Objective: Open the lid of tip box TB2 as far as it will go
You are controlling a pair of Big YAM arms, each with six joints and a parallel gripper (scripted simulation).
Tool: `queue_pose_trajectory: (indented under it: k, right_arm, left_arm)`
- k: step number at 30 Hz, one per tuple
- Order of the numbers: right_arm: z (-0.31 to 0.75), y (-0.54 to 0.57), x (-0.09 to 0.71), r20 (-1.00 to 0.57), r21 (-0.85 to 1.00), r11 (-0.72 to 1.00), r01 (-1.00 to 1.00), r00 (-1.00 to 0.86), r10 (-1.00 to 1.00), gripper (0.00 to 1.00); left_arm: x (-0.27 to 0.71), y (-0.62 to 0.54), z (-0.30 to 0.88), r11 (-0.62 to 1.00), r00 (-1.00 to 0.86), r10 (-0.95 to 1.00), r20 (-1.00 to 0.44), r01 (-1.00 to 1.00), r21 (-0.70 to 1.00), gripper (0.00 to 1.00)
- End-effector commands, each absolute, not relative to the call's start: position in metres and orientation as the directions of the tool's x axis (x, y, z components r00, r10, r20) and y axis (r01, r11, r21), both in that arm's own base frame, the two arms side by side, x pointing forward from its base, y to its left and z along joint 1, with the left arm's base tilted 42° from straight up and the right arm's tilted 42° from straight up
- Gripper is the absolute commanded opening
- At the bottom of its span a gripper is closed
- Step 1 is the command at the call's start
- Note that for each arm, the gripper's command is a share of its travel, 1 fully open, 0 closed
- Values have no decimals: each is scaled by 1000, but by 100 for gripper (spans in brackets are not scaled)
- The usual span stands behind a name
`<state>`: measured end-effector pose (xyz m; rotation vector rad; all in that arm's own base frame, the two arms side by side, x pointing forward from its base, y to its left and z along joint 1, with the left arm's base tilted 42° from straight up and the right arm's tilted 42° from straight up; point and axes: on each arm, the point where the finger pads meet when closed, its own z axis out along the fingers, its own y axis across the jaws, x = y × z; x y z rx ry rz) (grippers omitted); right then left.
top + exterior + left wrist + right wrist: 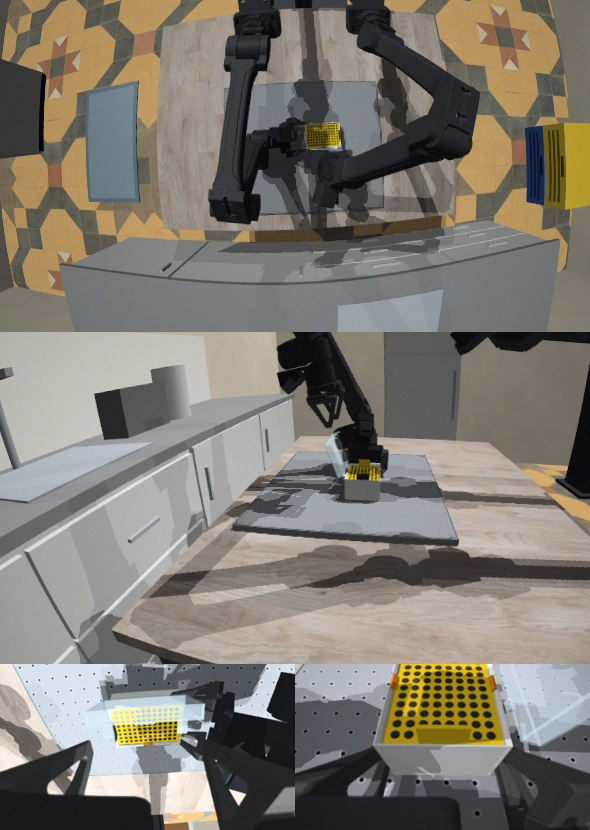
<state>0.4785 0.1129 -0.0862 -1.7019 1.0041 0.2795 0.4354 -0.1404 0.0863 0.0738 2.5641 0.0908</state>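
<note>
The tip box TB2 (362, 491) (443, 758) stands flat on the grey base plate (362, 100) (320, 524). Its yellow insert (322, 136) (148, 734) (443, 701) sits inside, with orange clips (393, 682) (492, 682) at its edges. The clear lid (336, 454) (96, 717) (547, 701) is open and leans back past upright over the box's rear side. My left gripper (328, 422) (147, 746) is wide open and empty, above the lid and clear of it. My right gripper (170, 716) (442, 747) is shut on the box, one finger along each long side at one end.
The left forearm (385, 165) reaches over the plate just behind the box. The right arm (237, 125) stands beside the box. Grey cabinets (200, 300) (110, 527) stand beyond the edge of the wooden table (190, 125) (400, 612).
</note>
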Motion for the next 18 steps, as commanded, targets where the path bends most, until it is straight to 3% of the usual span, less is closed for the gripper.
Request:
queue_pose_trajectory:
  k: [1, 8, 18]
  right_arm:
    - [-91, 112, 471, -637, -665, -53, -745, 603, -480, 84]
    - [-91, 112, 471, -637, -665, -53, -745, 603, -480, 84]
    - [-91, 112, 471, -637, -665, -53, -745, 603, -480, 84]
  left_arm:
    - [434, -149, 96, 978, -712, 207, -671, 158, 134, 100]
    - [434, -134, 80, 953, -506, 299, -809, 195, 230, 100]
    - [429, -130, 78, 927, -280, 357, -891, 224, 301, 100]
